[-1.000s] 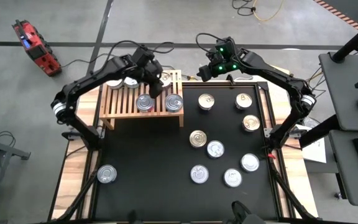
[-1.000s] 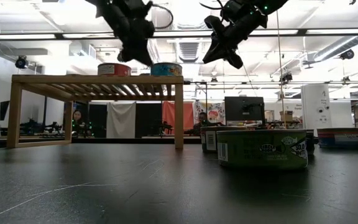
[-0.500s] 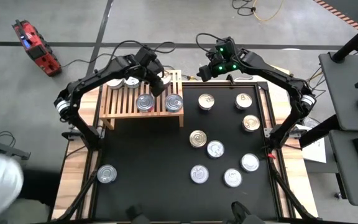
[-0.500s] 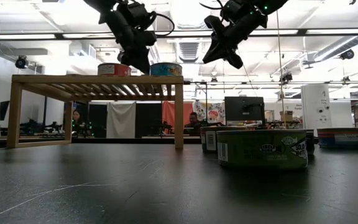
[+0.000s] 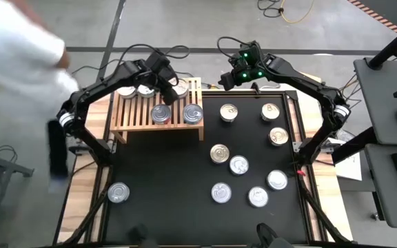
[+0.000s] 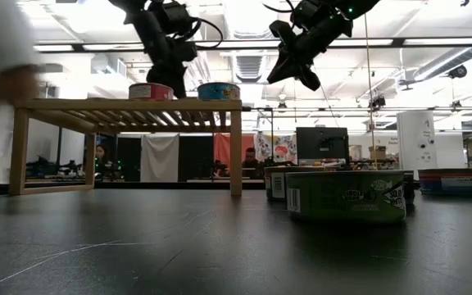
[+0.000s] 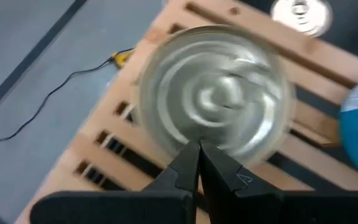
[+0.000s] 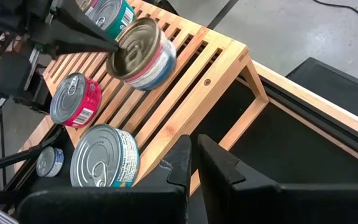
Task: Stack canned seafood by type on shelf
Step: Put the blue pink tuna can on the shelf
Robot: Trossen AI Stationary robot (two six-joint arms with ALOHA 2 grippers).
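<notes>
The black worktop [image 5: 171,179] carries the wooden shelf [image 5: 133,117] at its far left. Loose cans [image 5: 238,165] lie scattered to its right. The left hand [image 5: 167,95], pinched closed, presses on one of the shelf's cans [image 5: 160,114] and moves it; the right hand [image 5: 225,83] hangs closed and empty nearby.
</notes>
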